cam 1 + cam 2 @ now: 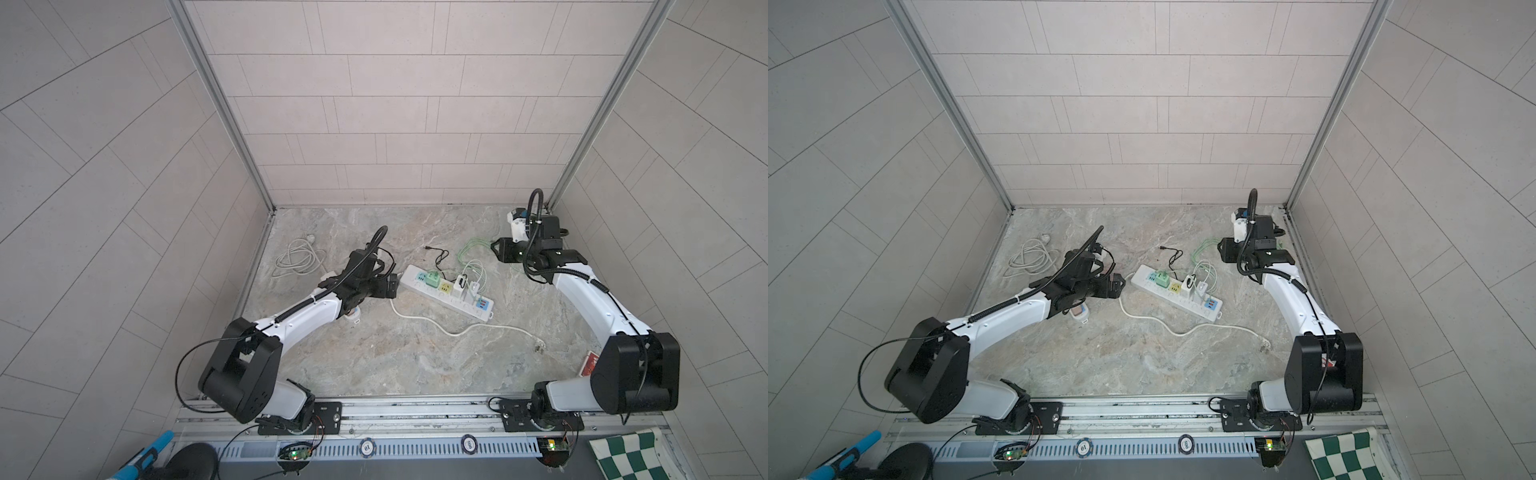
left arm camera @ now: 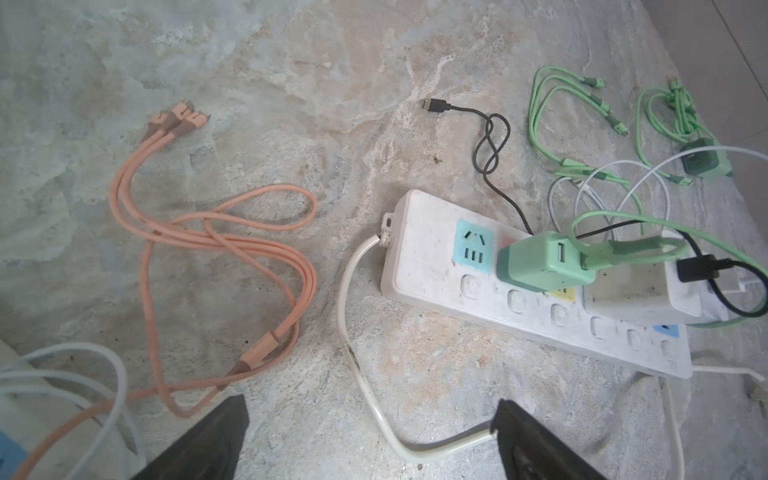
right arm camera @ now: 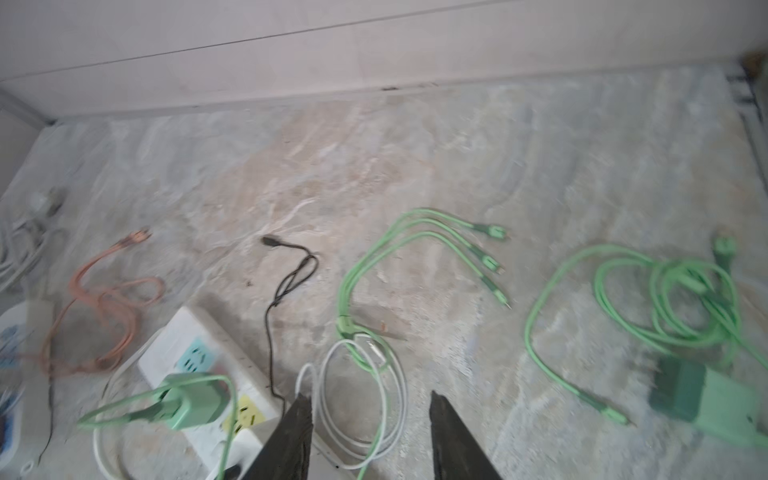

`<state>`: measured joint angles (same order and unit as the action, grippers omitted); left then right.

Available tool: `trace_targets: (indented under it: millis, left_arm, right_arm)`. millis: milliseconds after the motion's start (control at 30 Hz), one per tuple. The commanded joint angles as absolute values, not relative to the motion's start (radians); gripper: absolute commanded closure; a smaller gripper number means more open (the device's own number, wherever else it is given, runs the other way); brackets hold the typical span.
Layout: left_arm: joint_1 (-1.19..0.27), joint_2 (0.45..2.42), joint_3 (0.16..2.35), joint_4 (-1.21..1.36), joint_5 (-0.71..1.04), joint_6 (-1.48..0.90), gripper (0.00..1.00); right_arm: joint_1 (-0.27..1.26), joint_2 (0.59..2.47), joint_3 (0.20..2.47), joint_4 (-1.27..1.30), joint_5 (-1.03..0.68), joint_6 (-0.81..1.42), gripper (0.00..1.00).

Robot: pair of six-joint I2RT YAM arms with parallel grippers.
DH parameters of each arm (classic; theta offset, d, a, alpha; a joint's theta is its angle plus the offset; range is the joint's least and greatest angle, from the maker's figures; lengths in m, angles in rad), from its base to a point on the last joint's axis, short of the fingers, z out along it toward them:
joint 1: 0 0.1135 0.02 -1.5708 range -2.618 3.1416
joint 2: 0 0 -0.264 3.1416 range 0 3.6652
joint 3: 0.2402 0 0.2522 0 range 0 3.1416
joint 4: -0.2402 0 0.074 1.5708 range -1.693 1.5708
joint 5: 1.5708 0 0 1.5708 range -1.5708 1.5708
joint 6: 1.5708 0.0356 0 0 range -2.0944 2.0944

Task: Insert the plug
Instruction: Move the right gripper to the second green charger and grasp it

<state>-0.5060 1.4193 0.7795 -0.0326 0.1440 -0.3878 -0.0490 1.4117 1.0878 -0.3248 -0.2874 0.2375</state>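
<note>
1. Reference item: the white power strip lies flat on the marbled surface, and both top views show it. All positions below are given relative to it.
2. Task item: the green plug stands seated in the power strip, in the socket next to the blue socket at the cord end. A green cable leaves its side port.
3. A white charger occupies the power strip just past the green plug, on the side away from the cord end.
4. My left gripper sits just beside the cord end of the power strip. Its fingers are spread wide and released, grasping nothing. The white cord of the power strip lies on the surface below the gap.
5. My right gripper sits well apart from the power strip, beyond its far long side. Its fingers stand apart with nothing between them. The right wrist view is blurred.
6. A second green charger lies loose on the surface, well apart from the power strip, with a coiled green cable touching it.
7. An orange cable lies near the cord end of the power strip, apart from it.
8. A black cable runs away from the power strip on its far long side.
</note>
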Motion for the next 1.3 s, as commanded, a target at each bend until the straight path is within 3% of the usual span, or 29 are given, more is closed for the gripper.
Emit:
trace_targets:
  millis: [0,333,433,800,933,1267]
  left_arm:
    - [-0.5,1.389,0.708,0.128,0.154,-0.456,0.0]
    - [-0.497,1.415,0.731,0.112,0.231,-0.46,0.0]
    - [-0.497,1.401,0.73,0.105,0.23,-0.457,0.0]
    - [-0.497,1.375,0.741,0.082,0.244,-0.441,0.0]
    - [-0.498,1.354,0.743,0.072,0.245,-0.437,0.0]
    - [-0.497,1.361,0.744,0.085,0.271,-0.437,0.0]
  right_arm:
    - [-0.133,1.449,1.087,-0.308,-0.136,0.44,0.54]
    - [-0.285,1.672,1.24,-0.387,0.005,0.499,0.54]
    - [-0.293,1.724,1.304,-0.432,0.078,0.464,0.49]
    - [-0.352,2.035,1.578,-0.688,-0.001,0.436,0.48]
    - [-0.354,2.056,1.585,-0.695,0.022,0.419,0.43]
    - [-0.361,2.13,1.617,-0.718,-0.018,0.394,0.43]
